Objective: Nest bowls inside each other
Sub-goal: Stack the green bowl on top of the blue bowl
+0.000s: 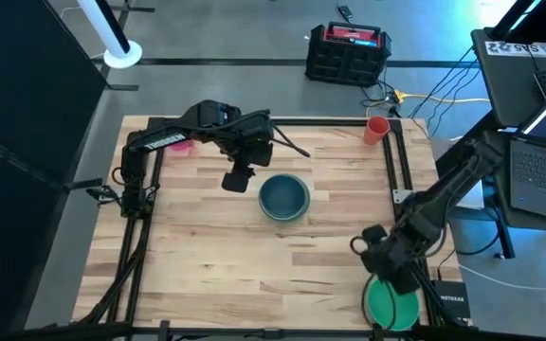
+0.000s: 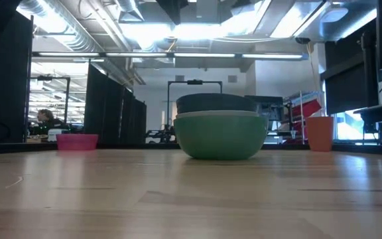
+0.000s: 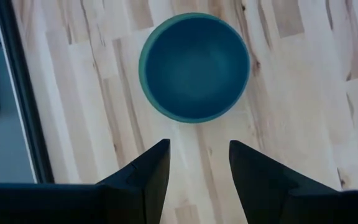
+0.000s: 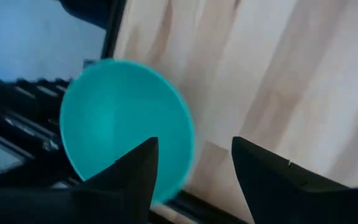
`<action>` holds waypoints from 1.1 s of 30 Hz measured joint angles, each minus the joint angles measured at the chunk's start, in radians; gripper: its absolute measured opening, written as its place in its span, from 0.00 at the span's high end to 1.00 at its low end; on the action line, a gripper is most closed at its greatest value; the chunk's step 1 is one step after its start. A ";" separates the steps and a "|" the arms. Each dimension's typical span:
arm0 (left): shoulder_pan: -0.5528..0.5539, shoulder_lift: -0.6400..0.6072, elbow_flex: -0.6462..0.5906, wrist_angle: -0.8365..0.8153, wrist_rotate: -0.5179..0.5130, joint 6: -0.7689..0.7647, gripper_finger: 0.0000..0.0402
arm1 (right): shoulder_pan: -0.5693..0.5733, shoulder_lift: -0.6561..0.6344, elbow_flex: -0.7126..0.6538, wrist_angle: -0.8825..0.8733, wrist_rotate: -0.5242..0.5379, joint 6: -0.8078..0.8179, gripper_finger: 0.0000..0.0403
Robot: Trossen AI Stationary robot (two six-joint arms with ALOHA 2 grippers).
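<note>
A dark teal bowl (image 1: 283, 197) sits nested in a sage green bowl (image 2: 221, 139) at the table's middle; it also shows in the left wrist view, as the teal bowl (image 3: 194, 67). My left gripper (image 1: 239, 180) hangs open above the table just left of this stack, fingers (image 3: 148, 177) empty. A bright green bowl (image 1: 391, 301) rests upright near the near right corner. My right gripper (image 1: 384, 270) hovers open over its far edge, and the right wrist view shows the green bowl (image 4: 126, 127) below the empty fingers (image 4: 135, 174). A pink bowl (image 2: 77, 141) stands at the far left, partly under the left arm.
An orange cup (image 1: 377, 129) stands at the far right corner. Black rails (image 1: 398, 161) run along the table's left and right sides. Bare wood (image 1: 245, 265) lies between the stack and the near edge. Laptops and cables (image 1: 538, 142) are off the table's right.
</note>
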 joint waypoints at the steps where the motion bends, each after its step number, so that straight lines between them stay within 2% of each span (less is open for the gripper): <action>1: -0.002 0.000 0.000 0.000 0.000 0.006 0.63 | 0.012 0.014 -0.004 0.017 0.006 0.021 0.52; 14: -0.004 0.000 0.000 0.000 0.000 0.028 0.63 | 0.164 0.184 -0.059 0.225 0.090 0.296 0.52; 18: -0.005 0.000 0.000 0.000 -0.001 0.021 0.63 | 0.159 0.184 -0.084 0.243 0.125 0.325 0.52; 33: -0.005 0.001 0.000 0.000 -0.001 0.012 0.63 | 0.145 0.176 -0.083 0.244 0.144 0.318 0.52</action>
